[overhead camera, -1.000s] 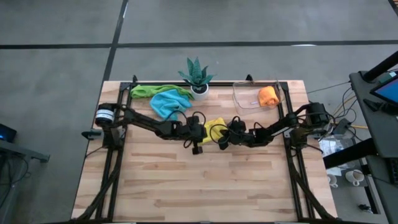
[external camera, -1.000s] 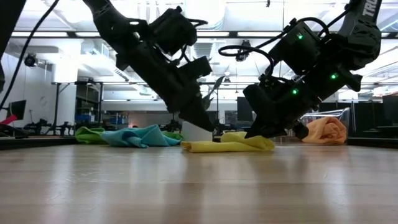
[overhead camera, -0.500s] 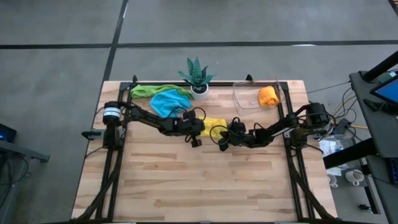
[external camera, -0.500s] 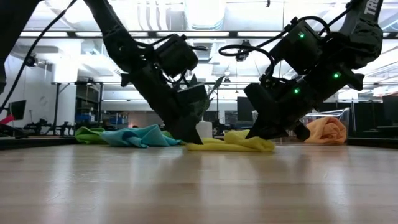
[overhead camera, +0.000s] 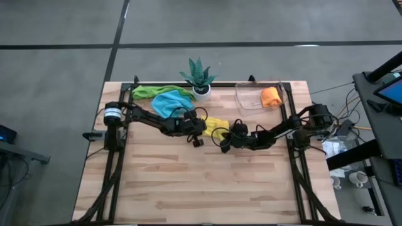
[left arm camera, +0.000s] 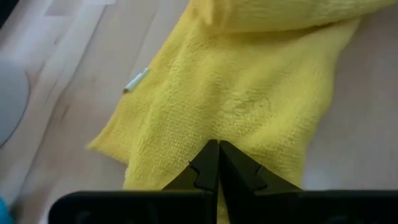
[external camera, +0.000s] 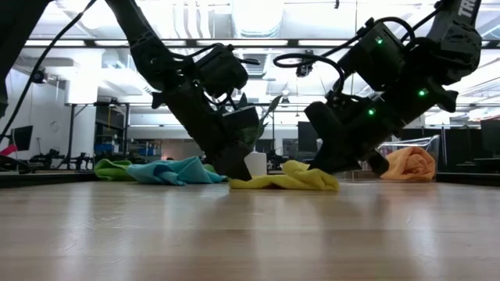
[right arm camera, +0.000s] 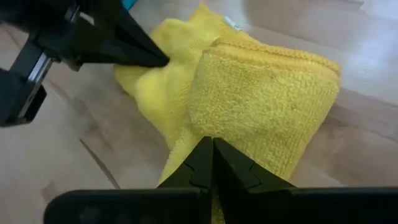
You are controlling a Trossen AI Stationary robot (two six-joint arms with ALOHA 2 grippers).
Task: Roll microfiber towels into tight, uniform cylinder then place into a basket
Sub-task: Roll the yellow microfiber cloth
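My wooden table point(overhead camera: 188, 182) has a yellow towel point(overhead camera: 217, 125) lying near the middle. At the back lie a blue towel point(overhead camera: 168, 103) and a green towel point(overhead camera: 147, 91) (touching each other), a potted plant point(overhead camera: 200, 76) and a clear basket point(overhead camera: 251, 99).

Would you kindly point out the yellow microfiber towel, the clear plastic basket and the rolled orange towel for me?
yellow microfiber towel point(right arm camera: 261, 99): right wrist view, on its folded upper layer.
clear plastic basket point(overhead camera: 240, 95): high view, on its left wall.
rolled orange towel point(overhead camera: 271, 96): high view, on the roll's middle, inside the basket.
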